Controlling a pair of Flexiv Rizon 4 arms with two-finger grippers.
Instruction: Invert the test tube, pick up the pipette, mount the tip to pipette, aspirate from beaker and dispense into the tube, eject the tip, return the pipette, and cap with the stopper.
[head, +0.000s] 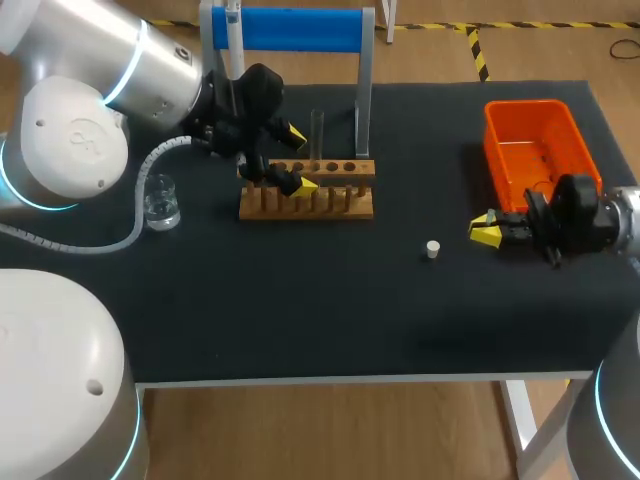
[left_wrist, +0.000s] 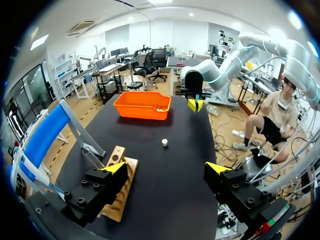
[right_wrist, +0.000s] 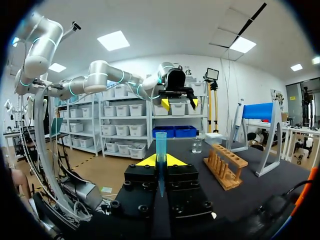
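Observation:
A wooden rack (head: 306, 195) stands at mid-table, and a clear test tube (head: 318, 135) rises upright from its back row. My left gripper (head: 299, 160) hangs open over the rack's left end, holding nothing. In the left wrist view the rack (left_wrist: 120, 170) lies beside one finger of the left gripper (left_wrist: 165, 170). My right gripper (head: 485, 230) sits by the orange bin, shut on a blue pipette tip (right_wrist: 160, 145) that stands up between the fingers of the right gripper (right_wrist: 160, 161). The pipette (head: 232, 25) hangs on the blue stand (head: 290, 28). A white stopper (head: 432, 249) lies on the mat.
A glass beaker (head: 160, 200) with clear liquid stands left of the rack, under my left arm. An orange bin (head: 540, 150) sits at the back right. The stand's uprights rise just behind the rack. Dark open mat stretches toward the table's front edge.

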